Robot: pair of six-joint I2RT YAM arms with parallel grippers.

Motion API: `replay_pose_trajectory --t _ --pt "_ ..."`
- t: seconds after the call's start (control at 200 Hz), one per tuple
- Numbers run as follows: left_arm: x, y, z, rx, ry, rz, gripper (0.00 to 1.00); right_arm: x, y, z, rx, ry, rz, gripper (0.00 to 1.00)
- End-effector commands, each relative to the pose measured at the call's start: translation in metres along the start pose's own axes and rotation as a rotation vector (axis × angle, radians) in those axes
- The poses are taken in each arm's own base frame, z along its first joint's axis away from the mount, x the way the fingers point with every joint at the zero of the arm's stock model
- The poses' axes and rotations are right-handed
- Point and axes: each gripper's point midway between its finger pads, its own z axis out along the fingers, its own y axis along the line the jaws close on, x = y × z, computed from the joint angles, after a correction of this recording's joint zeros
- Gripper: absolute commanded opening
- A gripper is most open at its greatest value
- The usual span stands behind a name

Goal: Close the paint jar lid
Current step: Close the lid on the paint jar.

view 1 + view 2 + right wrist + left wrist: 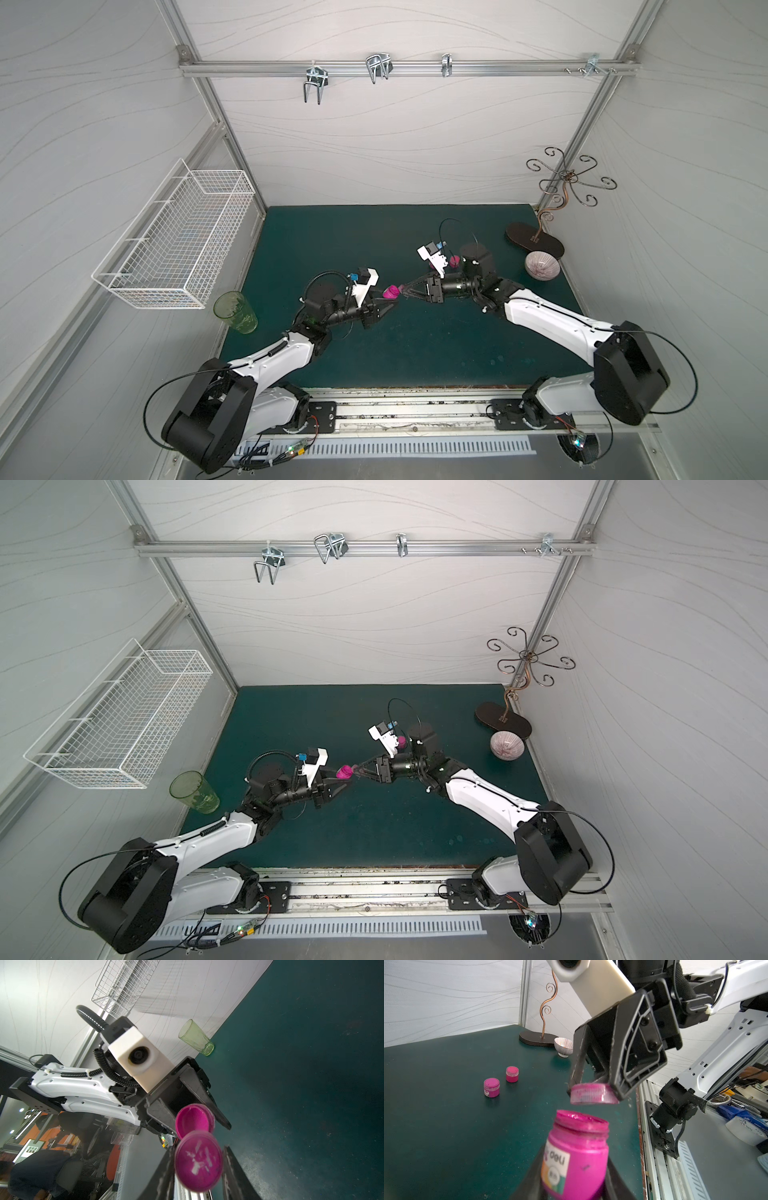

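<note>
One paint jar (583, 1163) labelled "Deli".

Paint jars: 3 – one big open jar (577, 1153), a small capped jar (491, 1087), a second small capped jar (512, 1073). Loose lid (593, 1095): 1. Green glass (235, 311): 1. Bowl (542, 266): 1. Wire basket (174, 245): 1. Scroll stand (534, 245): 1. Robot arms: 2 – left arm (270, 361), right arm (552, 320). Rail hooks: at least 3 – hook (316, 83), hook (378, 66), hook (445, 64).
</note>
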Motion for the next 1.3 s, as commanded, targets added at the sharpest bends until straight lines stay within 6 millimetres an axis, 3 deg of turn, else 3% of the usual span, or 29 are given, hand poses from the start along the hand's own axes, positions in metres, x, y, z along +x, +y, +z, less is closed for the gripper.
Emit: replay_pose_trajectory --t 0.0,0.42,0.71,1.291 --pt "-0.022 -0.007 0.002 0.035 -0.058 0.061 0.18 -0.006 -0.001 0.006 0.012 -0.04 -0.056 0.32" --pt "-0.021 -0.006 0.003 0.031 -0.055 0.056 0.18 -0.002 -0.004 0.015 0.006 -0.071 -0.058 0.31" --pt "-0.022 -0.005 0.003 0.03 -0.055 0.053 0.18 -0.008 0.003 0.019 -0.018 -0.097 -0.079 0.31" --pt "-0.022 -0.004 0.004 0.031 -0.051 0.052 0.17 0.015 0.009 0.033 -0.078 -0.022 -0.111 0.31"
